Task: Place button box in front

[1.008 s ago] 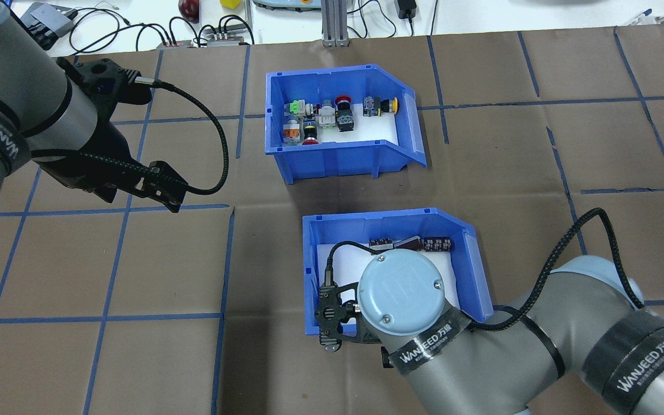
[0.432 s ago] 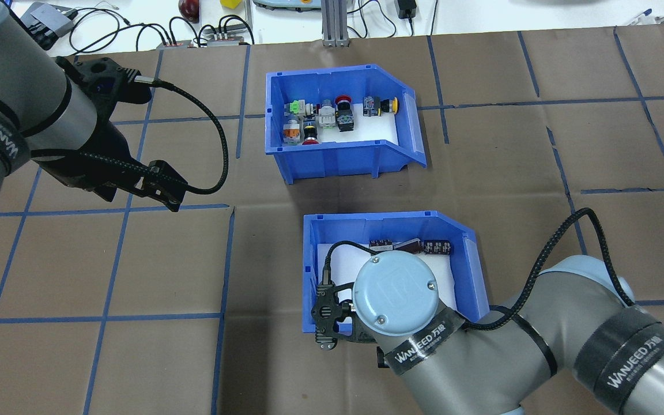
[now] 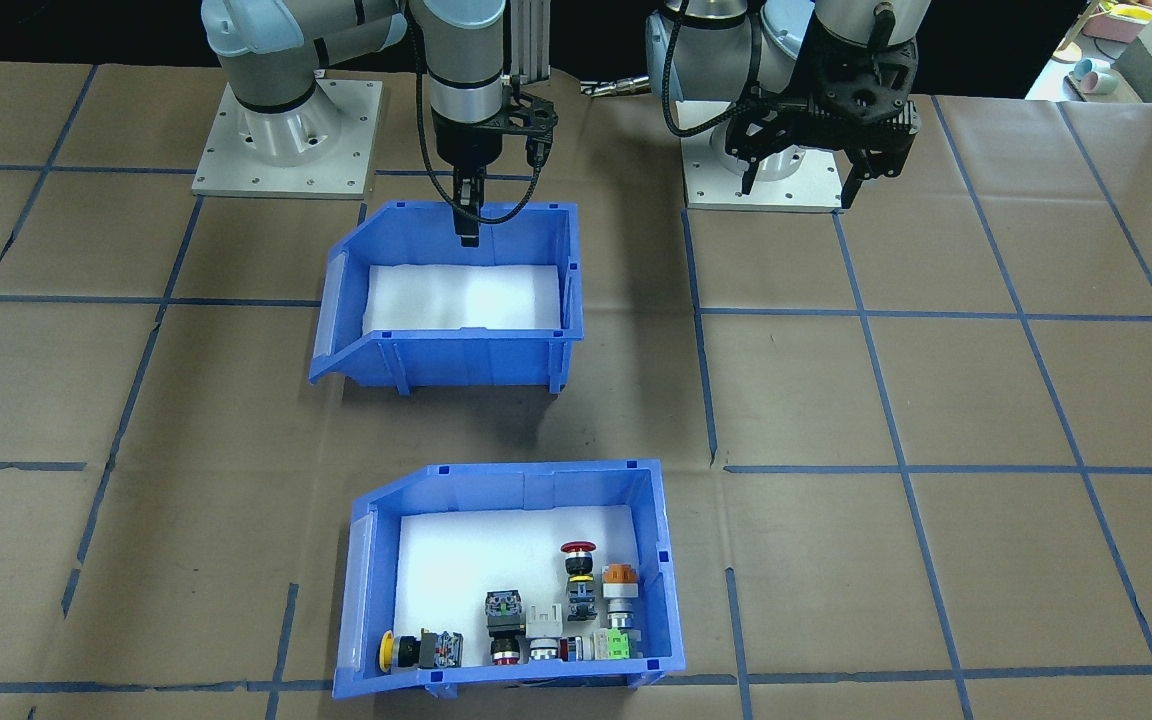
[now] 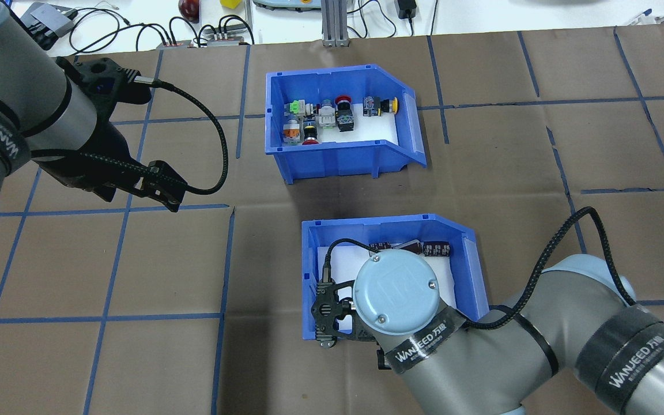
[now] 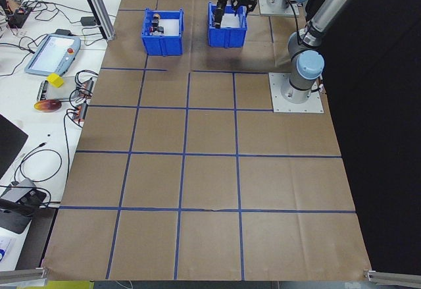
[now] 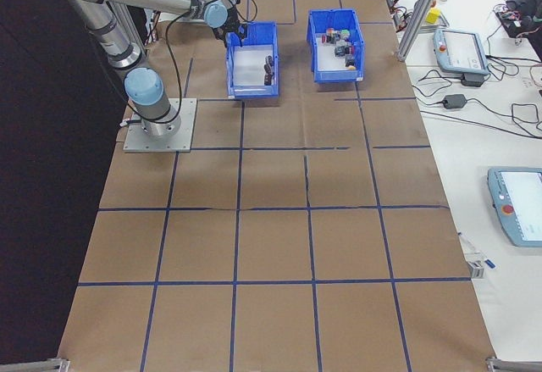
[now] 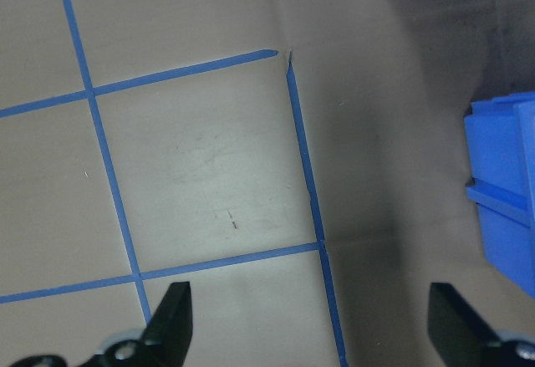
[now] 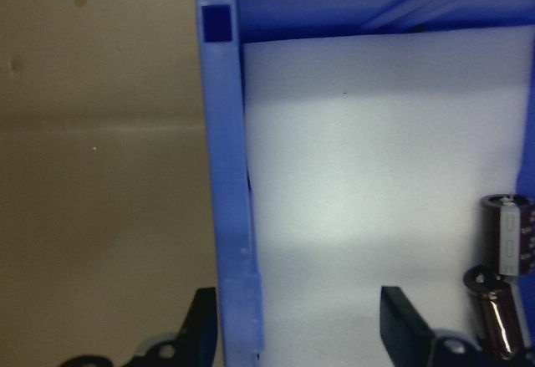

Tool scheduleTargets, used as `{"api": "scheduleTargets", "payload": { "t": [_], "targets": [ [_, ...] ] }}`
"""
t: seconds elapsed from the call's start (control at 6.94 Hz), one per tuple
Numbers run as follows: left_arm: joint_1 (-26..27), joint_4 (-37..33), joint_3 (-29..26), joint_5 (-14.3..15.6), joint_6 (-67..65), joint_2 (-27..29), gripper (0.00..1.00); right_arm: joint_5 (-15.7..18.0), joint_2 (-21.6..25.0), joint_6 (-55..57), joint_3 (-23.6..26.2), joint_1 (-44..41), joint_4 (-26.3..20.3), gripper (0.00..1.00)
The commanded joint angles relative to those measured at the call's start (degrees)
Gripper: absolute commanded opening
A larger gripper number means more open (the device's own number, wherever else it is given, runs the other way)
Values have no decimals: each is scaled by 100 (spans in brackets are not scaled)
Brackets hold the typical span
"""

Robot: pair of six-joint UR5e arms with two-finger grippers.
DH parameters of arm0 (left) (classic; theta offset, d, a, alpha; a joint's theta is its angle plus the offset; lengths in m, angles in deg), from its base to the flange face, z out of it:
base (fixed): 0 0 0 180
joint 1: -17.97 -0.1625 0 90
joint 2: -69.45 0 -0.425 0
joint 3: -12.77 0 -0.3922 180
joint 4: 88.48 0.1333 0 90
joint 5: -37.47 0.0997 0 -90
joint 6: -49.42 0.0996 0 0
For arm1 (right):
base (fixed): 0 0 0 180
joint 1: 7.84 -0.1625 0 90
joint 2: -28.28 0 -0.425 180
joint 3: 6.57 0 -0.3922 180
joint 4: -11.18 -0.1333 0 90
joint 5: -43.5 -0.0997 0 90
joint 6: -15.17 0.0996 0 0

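The right gripper (image 8: pixel 297 325) points straight down, jaws apart, straddling the near bin's (image 4: pixel 392 222) near wall. The left gripper (image 7: pixel 309 321) hangs spread wide, well left of that bin.

second blue bin (image 4: pixel 392 259) holding dark cylinders (image 4: pixel 437 248), brown taped table (image 4: pixel 136 265), cables (image 4: pixel 205 34)

Right gripper (image 4: pixel 332 323) mostly hidden under wrist in overhead; side views too small for button box (image 5: pixel 162 26) contents.
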Motion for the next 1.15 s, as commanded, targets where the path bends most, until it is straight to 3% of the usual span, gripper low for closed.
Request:
{"api": "scheduleTargets", "payload": {
  "t": [0.0, 0.29, 0.72, 1.01],
  "targets": [
    [0, 0, 0, 10, 0, -3, 99, 173, 247, -17, -426, 147, -524, 100],
    [0, 0, 0, 10, 0, -3, 99, 705, 293, -8, -901, 829, -712, 100],
    [0, 0, 0, 10, 0, -3, 99, 647, 145, 115, -1604, 2342, -713, 100],
    [0, 0, 0, 10, 0, -3, 99, 604, -276, 1366, -2149, 2845, -817, 100]
  ]
}}
